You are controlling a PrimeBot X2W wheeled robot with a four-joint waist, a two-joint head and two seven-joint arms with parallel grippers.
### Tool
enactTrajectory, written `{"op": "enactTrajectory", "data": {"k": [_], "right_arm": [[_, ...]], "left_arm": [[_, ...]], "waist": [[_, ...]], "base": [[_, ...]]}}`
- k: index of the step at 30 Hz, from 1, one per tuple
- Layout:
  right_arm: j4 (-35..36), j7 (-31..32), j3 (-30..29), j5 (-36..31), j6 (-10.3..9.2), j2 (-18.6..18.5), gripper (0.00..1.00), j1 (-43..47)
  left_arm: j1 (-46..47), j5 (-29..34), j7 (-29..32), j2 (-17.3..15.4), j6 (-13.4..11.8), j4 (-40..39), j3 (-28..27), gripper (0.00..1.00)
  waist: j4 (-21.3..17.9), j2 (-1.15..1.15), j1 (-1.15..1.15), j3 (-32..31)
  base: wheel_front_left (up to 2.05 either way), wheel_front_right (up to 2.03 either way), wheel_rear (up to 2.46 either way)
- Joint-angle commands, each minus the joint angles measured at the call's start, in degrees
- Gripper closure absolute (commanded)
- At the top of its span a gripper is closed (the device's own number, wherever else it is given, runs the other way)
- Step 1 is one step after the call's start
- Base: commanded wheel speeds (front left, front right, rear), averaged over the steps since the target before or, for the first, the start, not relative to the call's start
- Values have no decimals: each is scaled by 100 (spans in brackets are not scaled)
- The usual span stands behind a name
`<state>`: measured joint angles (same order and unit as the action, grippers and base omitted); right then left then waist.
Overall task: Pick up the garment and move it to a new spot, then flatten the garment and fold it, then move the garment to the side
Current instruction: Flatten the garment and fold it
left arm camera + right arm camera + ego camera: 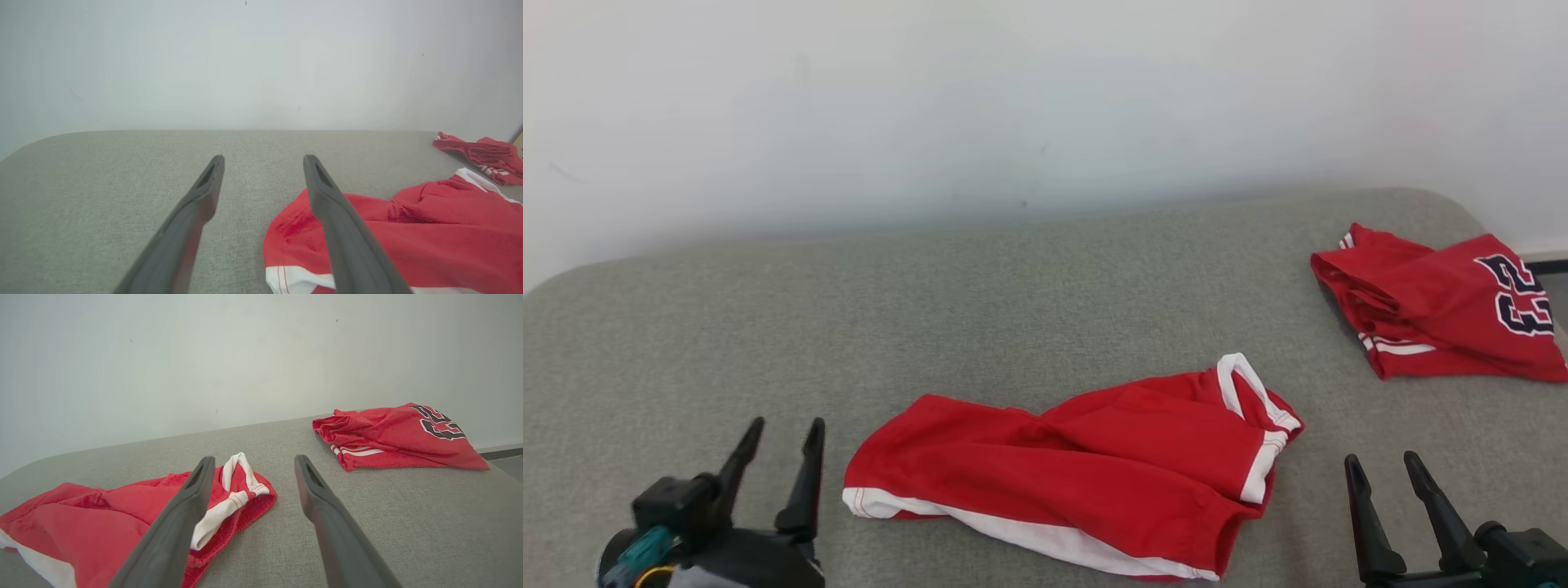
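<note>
Red garment (1078, 482) lies crumpled on grey cushion (1013, 310) between left tool (787, 423) and right tool (1381, 459), both spread.

I have the garment (1078, 465) on the pad (931, 310) between my left claw (786, 425) and right claw (1382, 459). A jersey (1437, 318) lies beyond the right claw, well apart from the garment.
</note>
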<state>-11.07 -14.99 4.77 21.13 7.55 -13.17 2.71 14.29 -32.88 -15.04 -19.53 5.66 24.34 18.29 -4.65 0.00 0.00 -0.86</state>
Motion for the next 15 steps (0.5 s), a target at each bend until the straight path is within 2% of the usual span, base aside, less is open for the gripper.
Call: {"op": "enactTrajectory", "data": {"k": [1, 6, 9, 15], "right_arm": [[45, -25, 0, 17, -16, -3, 0, 70], [144, -25, 66, -26, -16, 31, 0, 86], [187, -25, 42, -24, -16, 58, 0, 105], [205, -25, 22, -32, -16, 60, 0, 228]], "left_arm": [[-244, 174, -16, 62, -62, -260, -257, 0], [-879, 786, -16, 284, -150, -1104, -1083, 0], [-1315, 1045, -16, 472, -106, -1500, -1503, 0], [-1981, 1512, -17, 704, -41, -1953, -1836, 0]], "waist": [[152, 0, 0, -139], [256, 0, 0, -212], [300, 0, 0, -239], [386, 0, 0, -303]], "base": [[0, 0, 0], [0, 0, 0], [0, 0, 0], [0, 0, 0]]}}
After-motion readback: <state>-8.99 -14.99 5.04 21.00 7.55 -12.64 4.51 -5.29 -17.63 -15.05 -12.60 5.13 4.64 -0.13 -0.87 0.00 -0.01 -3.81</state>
